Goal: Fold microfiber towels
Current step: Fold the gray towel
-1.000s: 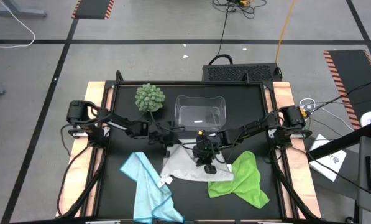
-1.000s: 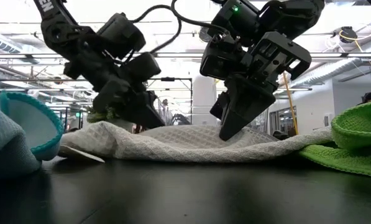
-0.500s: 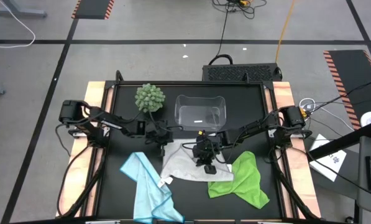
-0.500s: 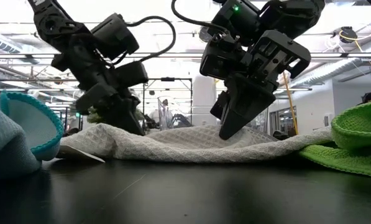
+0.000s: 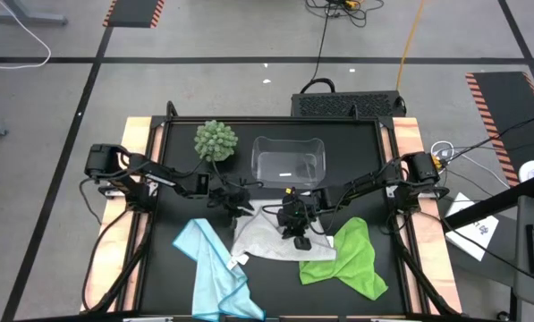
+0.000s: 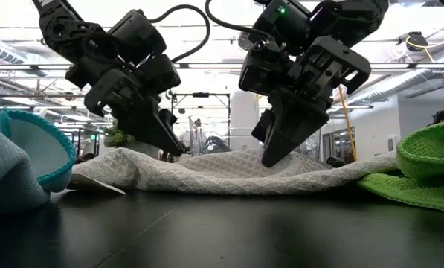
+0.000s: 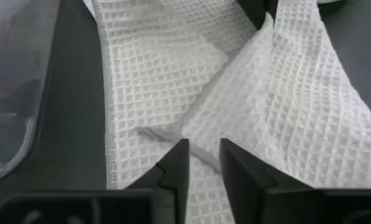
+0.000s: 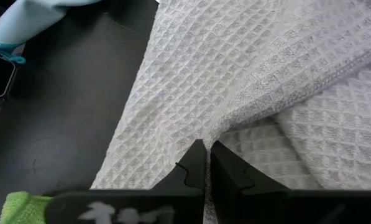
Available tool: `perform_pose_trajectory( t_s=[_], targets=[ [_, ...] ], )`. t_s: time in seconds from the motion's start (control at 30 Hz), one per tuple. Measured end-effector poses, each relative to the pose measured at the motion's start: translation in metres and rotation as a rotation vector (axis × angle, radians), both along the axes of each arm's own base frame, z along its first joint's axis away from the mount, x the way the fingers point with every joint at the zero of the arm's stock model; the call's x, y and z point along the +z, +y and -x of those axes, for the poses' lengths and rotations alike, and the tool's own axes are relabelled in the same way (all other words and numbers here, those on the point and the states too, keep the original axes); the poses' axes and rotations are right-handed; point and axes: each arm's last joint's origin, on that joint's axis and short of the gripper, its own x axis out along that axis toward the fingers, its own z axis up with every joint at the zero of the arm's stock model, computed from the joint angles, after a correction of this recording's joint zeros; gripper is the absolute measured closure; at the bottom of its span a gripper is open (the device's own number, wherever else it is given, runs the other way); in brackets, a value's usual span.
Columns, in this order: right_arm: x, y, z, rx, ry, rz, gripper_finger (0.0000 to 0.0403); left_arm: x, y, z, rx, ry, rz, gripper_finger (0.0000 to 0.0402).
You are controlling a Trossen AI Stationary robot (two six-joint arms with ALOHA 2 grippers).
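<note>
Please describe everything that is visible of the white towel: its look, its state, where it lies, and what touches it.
The white towel is a soft waffle-weave cloth with a stitched hem. It lies crumpled on the black table, partly folded over itself, with raised ridges. It sits between the light blue towel and the lime green towel, near the clear bin. The right gripper, shut, pinches a fold in it. The left gripper is over its far edge, jaws slightly apart, with white cloth showing between the tips.

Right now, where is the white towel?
In the high view the white towel lies mid-table toward the front, between the light blue towel on the left and the lime green towel on the right, just in front of the clear bin.
</note>
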Motion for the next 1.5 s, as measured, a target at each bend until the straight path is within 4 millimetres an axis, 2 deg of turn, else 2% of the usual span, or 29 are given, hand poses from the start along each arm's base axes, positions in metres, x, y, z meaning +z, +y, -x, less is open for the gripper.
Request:
perform_pose_trajectory(
  t_s=[0.13,0.27,0.53,0.73,0.9,1.13,1.5],
  targets=[
    [0.000,0.000,0.000,0.008,-0.005,0.007,0.0403,-0.002,0.003,0.000,0.057,0.010,-0.032,0.0266],
    [0.000,0.000,-0.001,0.009,-0.014,0.007,0.0403,-0.002,0.005,-0.001,0.074,0.007,-0.029,0.0251],
    [0.000,0.000,-0.001,0.009,-0.014,0.008,0.0403,-0.004,0.006,-0.004,0.099,-0.011,-0.016,0.0249],
    [0.000,0.000,-0.001,0.008,-0.015,0.008,0.0403,-0.021,0.008,-0.012,0.159,0.000,-0.002,0.0249],
    [0.000,0.000,-0.001,0.002,-0.010,0.004,0.0403,-0.023,0.015,-0.012,0.193,0.006,0.010,0.0249],
    [0.000,0.000,-0.001,0.008,-0.013,0.008,0.0403,-0.023,0.007,-0.013,0.140,0.005,0.047,0.0249],
    [0.000,0.000,-0.001,0.011,-0.016,0.010,0.0403,-0.049,0.007,-0.026,0.149,-0.059,0.071,0.0250]
  ],
)
